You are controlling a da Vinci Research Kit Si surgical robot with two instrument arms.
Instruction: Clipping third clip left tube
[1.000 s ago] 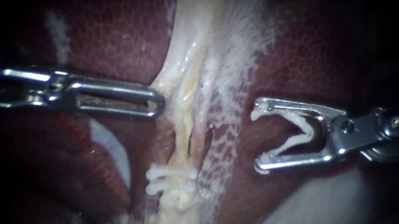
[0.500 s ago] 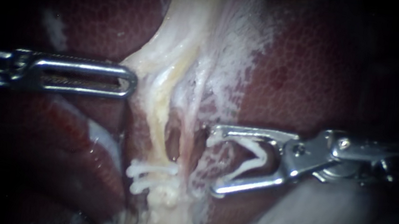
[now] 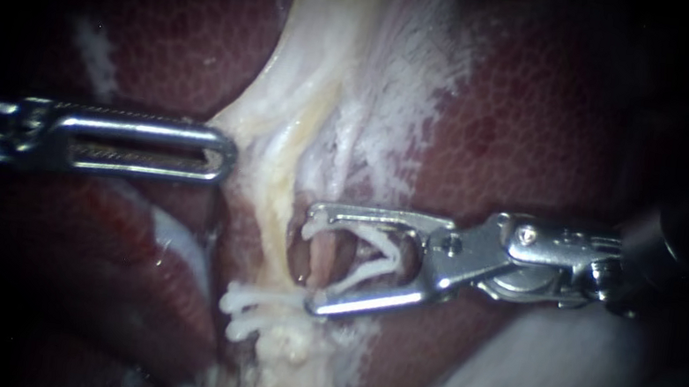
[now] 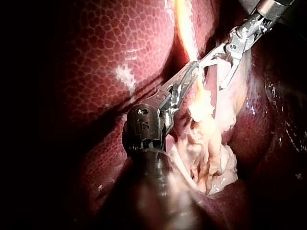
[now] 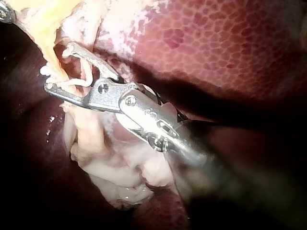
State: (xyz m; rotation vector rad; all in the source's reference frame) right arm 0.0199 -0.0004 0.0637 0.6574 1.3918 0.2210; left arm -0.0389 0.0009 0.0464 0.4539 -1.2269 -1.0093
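Note:
My right instrument [image 3: 311, 260] comes in from the right. Its jaws stand wide apart with an open white clip [image 3: 371, 259] held between them. They straddle a thin pinkish tube [image 3: 321, 257], just above two white clips [image 3: 258, 308] that sit on the pale stalk. I cannot tell which tube this is. My left instrument [image 3: 221, 155] has its long slotted jaws shut on the edge of the pale tissue [image 3: 259, 133] and holds it stretched to the left. In the right wrist view, the right instrument [image 5: 57, 67] holds the clip [image 5: 84, 76] around the tube.
Dark red liver [image 3: 507, 108] lies on both sides of the pale stalk. A pale grey mass [image 3: 568, 383] sits below the right instrument's shaft. A yellowish strand [image 3: 275, 211] runs to the left of the straddled tube. In the left wrist view, both instruments meet ahead of the left instrument [image 4: 192, 72].
The right instrument has moved left and down, bringing its clip-loaded jaws around the tube. The left instrument pulled the pale tissue leftward, then held still.

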